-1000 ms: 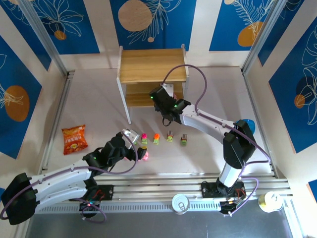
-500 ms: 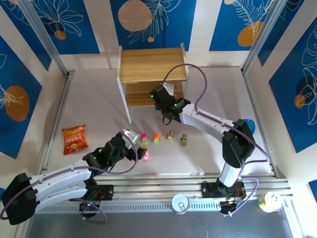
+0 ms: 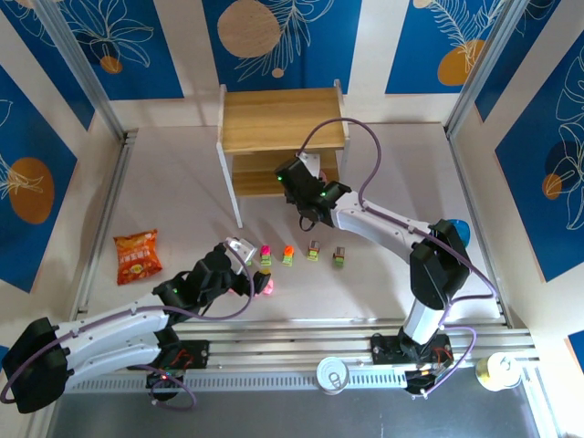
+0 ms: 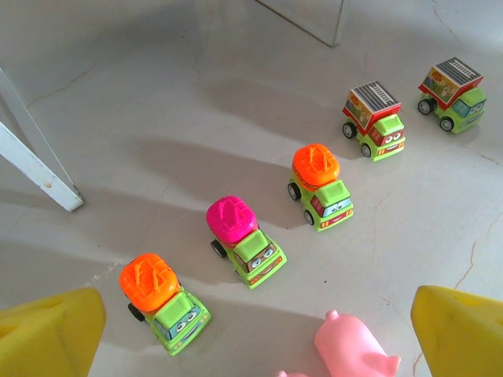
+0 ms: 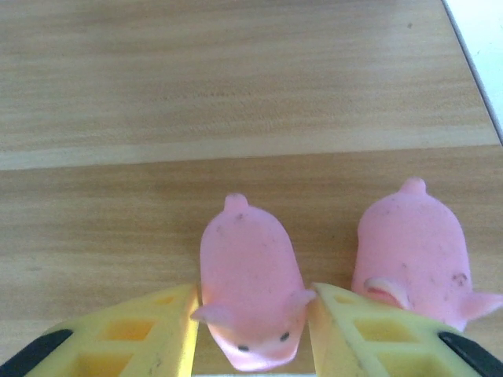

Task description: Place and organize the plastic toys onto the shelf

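Note:
My right gripper [image 5: 251, 334] reaches into the shelf [image 3: 278, 119] at its lower wooden board [image 5: 236, 94]. Its yellow fingers stand open, close on either side of a pink figure [image 5: 247, 283] that rests on the board. A second pink figure [image 5: 409, 251] sits just to its right. My left gripper [image 4: 259, 338] hangs wide open over the floor toys. Below it are two orange-topped cars [image 4: 161, 298] [image 4: 321, 184], a magenta-topped car [image 4: 240, 236], two grey-brown-topped cars [image 4: 376, 118] [image 4: 454, 90] and a pink figure [image 4: 354, 349] near the bottom edge.
A white shelf leg [image 4: 35, 161] stands left of the row of cars. An orange-red snack bag [image 3: 137, 255] lies on the floor at the left. A blue object [image 3: 453, 230] sits behind the right arm's elbow. Metal rails run along the near edge.
The right gripper's fingers have spread a little around the pink figure on the lower board, and that arm has stayed in place. The left arm has stayed still.

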Tool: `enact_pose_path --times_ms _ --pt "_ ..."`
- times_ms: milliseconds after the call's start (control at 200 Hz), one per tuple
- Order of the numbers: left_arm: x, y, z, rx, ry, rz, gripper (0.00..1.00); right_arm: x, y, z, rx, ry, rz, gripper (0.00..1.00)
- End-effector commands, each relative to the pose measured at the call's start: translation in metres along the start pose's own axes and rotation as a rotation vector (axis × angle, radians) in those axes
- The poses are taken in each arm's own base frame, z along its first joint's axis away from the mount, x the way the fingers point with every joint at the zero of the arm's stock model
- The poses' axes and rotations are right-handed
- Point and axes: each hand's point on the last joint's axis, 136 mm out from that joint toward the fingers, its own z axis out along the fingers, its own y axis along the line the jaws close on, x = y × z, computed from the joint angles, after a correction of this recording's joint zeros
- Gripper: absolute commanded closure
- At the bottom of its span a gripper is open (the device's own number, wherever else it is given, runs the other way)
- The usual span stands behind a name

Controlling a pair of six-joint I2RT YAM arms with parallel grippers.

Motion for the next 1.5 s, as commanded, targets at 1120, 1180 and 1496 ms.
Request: enact_pose_path --times_ms 1120,1180,1496 --pt "-0.025 0.042 -0.028 -0.222 -0.129 -0.054 0.0 0.056 0.002 -0.092 -0.081 -0.026 -0.033 0.57" --pt "-0.023 0.049 -0.03 -0.264 -0.128 -0.063 0.0 0.066 0.005 -0.097 -0.089 -0.017 -0.034 0.57" --pt "-0.02 0.064 -0.036 -0.354 -0.118 -0.081 0.0 0.126 0.028 -0.117 -0.118 0.038 -0.076 0.57"
